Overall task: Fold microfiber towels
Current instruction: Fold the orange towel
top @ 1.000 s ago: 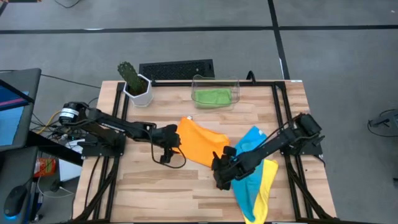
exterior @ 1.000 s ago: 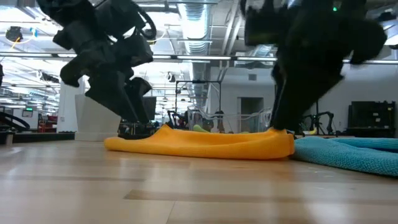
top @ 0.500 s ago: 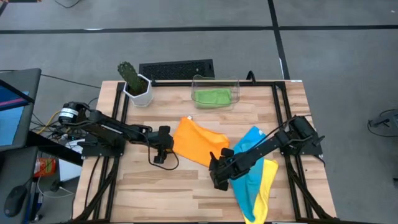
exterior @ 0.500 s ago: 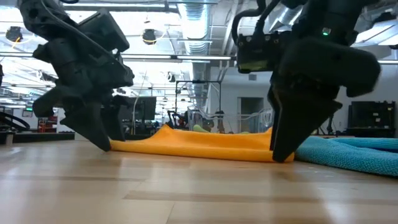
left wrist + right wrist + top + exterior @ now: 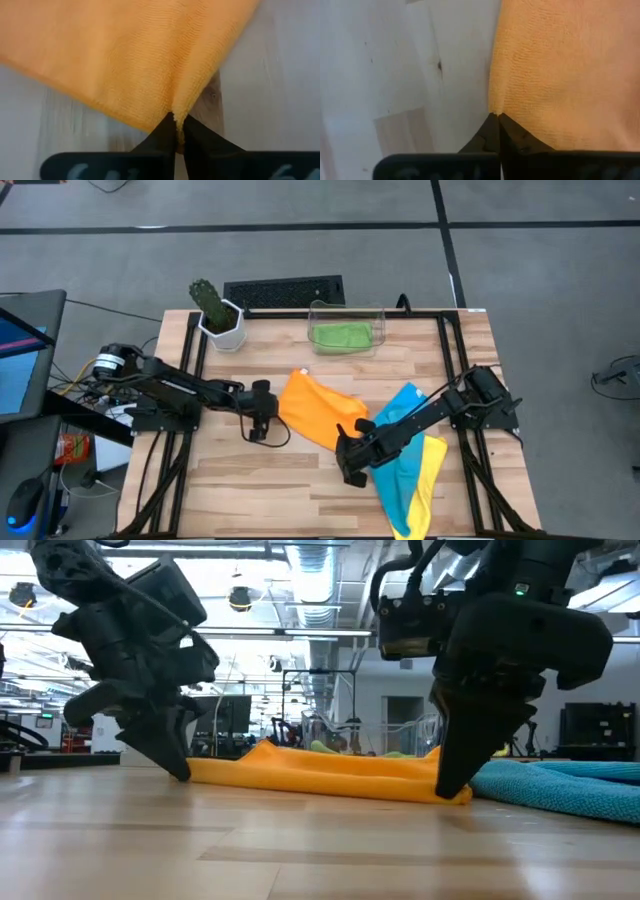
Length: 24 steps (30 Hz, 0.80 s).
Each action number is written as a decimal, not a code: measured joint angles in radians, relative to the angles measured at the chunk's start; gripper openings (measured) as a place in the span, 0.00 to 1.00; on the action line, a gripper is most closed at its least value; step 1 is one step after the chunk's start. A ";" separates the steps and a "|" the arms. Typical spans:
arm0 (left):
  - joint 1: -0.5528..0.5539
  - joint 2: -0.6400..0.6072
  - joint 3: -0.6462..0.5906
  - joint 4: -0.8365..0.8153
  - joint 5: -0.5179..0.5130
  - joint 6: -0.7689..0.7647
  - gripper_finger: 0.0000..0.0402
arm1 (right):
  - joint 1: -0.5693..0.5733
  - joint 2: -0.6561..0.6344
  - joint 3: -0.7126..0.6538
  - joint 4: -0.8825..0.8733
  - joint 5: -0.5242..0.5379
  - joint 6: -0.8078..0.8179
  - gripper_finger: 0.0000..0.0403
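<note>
Wood-slat bench (image 5: 300,480), workshop w/ ceiling ducts behind. You've got the orange towel (image 5: 318,412) lying flat mid-bench, and both grippers have just pinched shut on its near corners. A sec ago the jaws stood wide, straddling the hem; now they're closed. The left gripper (image 5: 262,420) holds the towel's left corner, w/ cloth puckered up into the closed tips in the left wrist view (image 5: 176,131). The right gripper (image 5: 352,462) holds the front-right corner; same picture in the right wrist view, hem caught at the tip (image 5: 495,118).

Vs. the earlier frames: the left arm has pulled back toward the cloth's left edge and both arms have dropped tips to the bench. The towel itself has barely shifted.

Judgement: grasp step looks done, fold not started. Next you'd prob lift both corners together and carry them over to the far edge.

Other task cloths: blue towel (image 5: 402,448) and yellow towel (image 5: 425,485) are heaped under and beside the right arm at the bench's front-right; the green towel (image 5: 340,335) sits folded in the clear bin (image 5: 346,309) at the back. Potted cactus (image 5: 214,311) at the back-left, well apart.
</note>
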 joint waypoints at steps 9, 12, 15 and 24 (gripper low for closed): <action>-0.293 -0.011 -0.092 0.086 -0.076 -0.632 0.01 | -0.027 0.001 0.000 0.058 -0.031 -0.135 0.03; -0.443 -0.005 -0.107 0.179 -0.081 -0.818 0.00 | -0.034 0.001 0.000 0.068 -0.059 -0.172 0.02; -0.582 0.001 -0.110 0.243 -0.151 -0.963 0.00 | -0.036 0.001 0.000 0.057 -0.066 -0.196 0.05; -0.749 -0.002 -0.110 0.173 -0.282 -1.224 0.01 | -0.025 0.001 0.001 0.034 -0.133 -0.253 0.14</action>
